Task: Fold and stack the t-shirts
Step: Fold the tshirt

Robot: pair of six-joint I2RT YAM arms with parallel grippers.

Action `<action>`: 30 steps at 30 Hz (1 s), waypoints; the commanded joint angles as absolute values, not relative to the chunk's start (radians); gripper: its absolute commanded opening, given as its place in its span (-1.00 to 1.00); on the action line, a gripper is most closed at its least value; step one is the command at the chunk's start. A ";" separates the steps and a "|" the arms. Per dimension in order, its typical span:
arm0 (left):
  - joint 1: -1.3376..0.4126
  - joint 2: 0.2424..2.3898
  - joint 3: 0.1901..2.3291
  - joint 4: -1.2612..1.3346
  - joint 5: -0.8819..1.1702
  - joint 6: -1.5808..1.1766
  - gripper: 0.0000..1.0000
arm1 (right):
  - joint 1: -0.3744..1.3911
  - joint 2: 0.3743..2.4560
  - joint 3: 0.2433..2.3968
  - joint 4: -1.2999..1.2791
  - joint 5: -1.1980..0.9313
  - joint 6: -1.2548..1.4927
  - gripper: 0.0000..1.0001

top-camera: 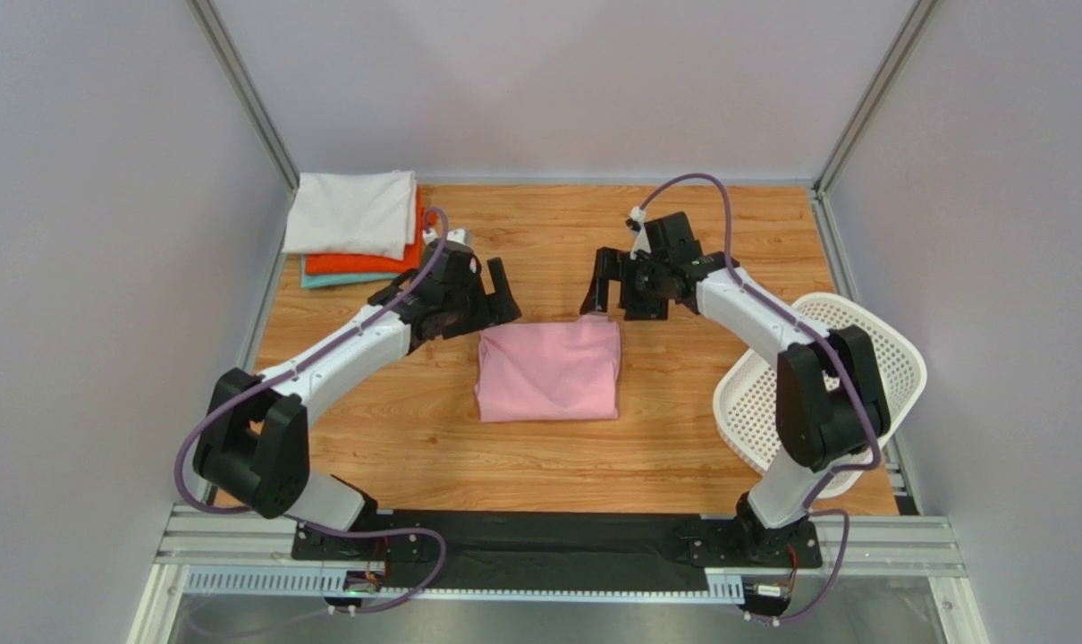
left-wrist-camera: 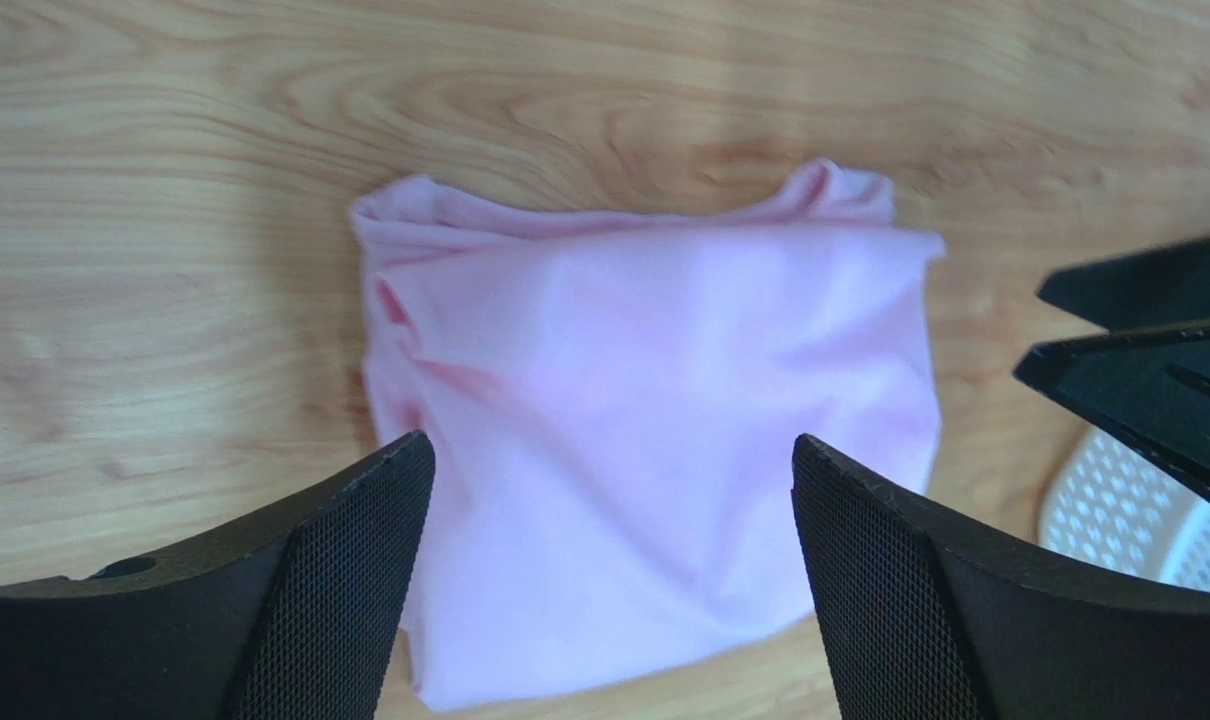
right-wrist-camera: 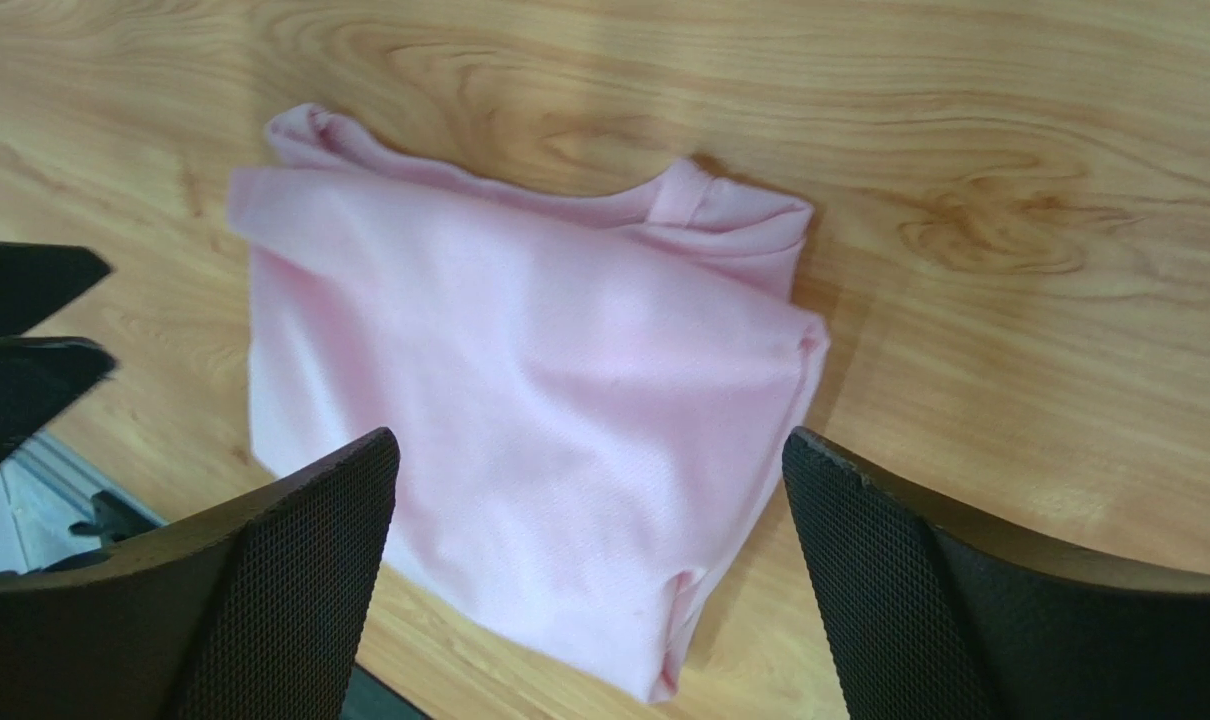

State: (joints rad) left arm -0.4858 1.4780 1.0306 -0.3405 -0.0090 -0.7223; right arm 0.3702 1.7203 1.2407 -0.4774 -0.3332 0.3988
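Overhead camera sits high and behind my bases, looking down on the whole light-brown wooden table (top-camera: 560, 450). My left wrist camera hangs close, staring down between the fingers of my left end effector (left-wrist-camera: 608, 450). My right wrist camera does likewise past my right end effector (right-wrist-camera: 589, 443). All three views share the folded light pink cloth t-shirt (top-camera: 549, 372). Each wrist view catches the other end effector at its edge.
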 commanded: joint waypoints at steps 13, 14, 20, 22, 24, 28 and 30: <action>-0.525 1.546 0.871 -0.169 0.281 -0.726 0.90 | 0.538 1.581 0.910 -0.259 -0.486 0.500 1.00; -0.525 1.545 0.853 -0.188 0.259 -0.727 0.90 | 0.535 1.591 0.894 -0.259 -0.459 0.500 1.00; -0.525 1.503 0.790 -0.231 0.124 -0.719 0.92 | 0.514 1.631 0.850 -0.261 -0.443 0.494 1.00; -0.525 1.499 0.782 -0.244 0.097 -0.715 0.93 | 0.514 1.631 0.832 -0.256 -0.436 0.495 1.00; -0.525 1.497 0.781 -0.239 0.100 -0.713 0.93 | 0.514 1.617 0.828 -0.258 -0.434 0.491 1.00; -0.525 1.486 0.796 -0.244 0.101 -0.704 0.93 | 0.514 1.560 0.851 -0.279 -0.457 0.465 1.00; -0.525 1.459 0.807 -0.261 0.097 -0.701 0.93 | 0.514 1.536 0.880 -0.300 -0.465 0.445 1.00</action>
State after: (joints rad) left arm -0.5259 1.5135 0.7906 -0.2276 0.1295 -0.7235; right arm 0.5186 1.5951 0.8513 -0.2749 -0.4801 0.4866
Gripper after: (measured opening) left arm 0.964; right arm 0.998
